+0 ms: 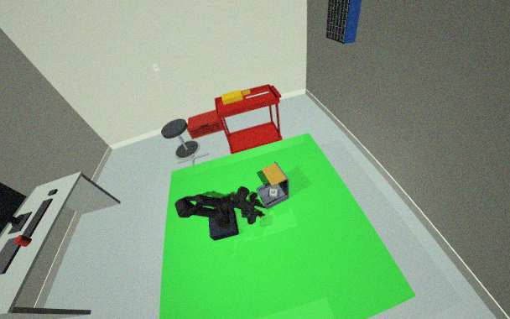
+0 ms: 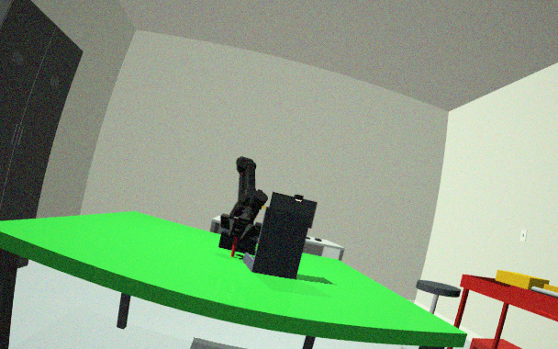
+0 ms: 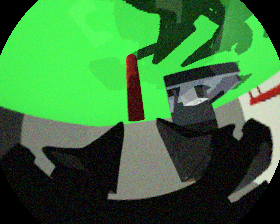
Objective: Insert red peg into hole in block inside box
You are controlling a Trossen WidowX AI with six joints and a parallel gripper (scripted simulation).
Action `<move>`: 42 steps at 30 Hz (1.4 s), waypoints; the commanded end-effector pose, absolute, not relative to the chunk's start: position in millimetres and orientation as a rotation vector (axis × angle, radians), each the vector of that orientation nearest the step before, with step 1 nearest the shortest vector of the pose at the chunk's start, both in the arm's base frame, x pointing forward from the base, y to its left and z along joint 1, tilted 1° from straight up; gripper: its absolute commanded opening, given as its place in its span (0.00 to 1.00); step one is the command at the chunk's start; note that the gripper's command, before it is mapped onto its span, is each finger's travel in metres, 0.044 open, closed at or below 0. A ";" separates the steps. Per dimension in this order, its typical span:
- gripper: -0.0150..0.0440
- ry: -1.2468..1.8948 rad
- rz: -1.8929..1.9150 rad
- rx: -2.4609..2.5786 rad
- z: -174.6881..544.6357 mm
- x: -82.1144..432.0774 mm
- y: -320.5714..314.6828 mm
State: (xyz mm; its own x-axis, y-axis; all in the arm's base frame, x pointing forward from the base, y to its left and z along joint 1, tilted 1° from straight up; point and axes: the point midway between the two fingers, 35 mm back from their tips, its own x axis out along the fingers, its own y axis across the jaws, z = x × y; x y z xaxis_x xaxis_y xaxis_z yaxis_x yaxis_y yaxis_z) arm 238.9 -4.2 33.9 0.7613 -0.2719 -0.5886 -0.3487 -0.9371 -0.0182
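The red peg (image 1: 261, 217) (image 2: 233, 247) (image 3: 133, 90) stands upright on the green table, outside the box. My gripper (image 1: 262, 211) (image 2: 239, 235) (image 3: 140, 122) is partly open and empty. In the wrist view the peg is just ahead of the gap between the fingertips, roughly in line with it. The dark grey box (image 2: 282, 234) (image 3: 191, 117) is beside the gripper; the exterior view shows its outside, which hides the inside. The orange roof (image 1: 273, 174) sits high at its back. The pale block (image 1: 273, 192) (image 3: 195, 101) with a hole is on the box floor.
The arm's base (image 1: 223, 227) stands on the green table (image 1: 291, 260) (image 2: 153, 266) behind the gripper. The box is close to the finger on its side. A red cart (image 1: 249, 101) and a stool (image 1: 174, 128) stand beyond the table.
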 end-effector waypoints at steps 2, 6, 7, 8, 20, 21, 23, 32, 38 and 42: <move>0.63 0.499 0.935 -2.828 22.1 236.2 -4.4; 0.63 0.500 0.939 -2.828 15.8 234.9 -4.6; 0.63 0.501 0.940 -2.828 14.2 234.5 -4.7; 0.63 0.501 0.941 -2.827 12.7 234.1 -4.8; 0.63 0.503 0.949 -2.827 1.9 230.1 -5.8; 0.63 0.503 0.949 -2.827 1.9 230.1 -5.8; 0.63 0.503 0.949 -2.827 1.9 230.1 -5.8; 0.32 0.499 0.945 -2.830 3.4 231.3 -5.3; 0.25 0.499 0.945 -2.830 3.4 231.3 -5.3; 0.25 0.499 0.945 -2.830 3.8 231.4 -5.3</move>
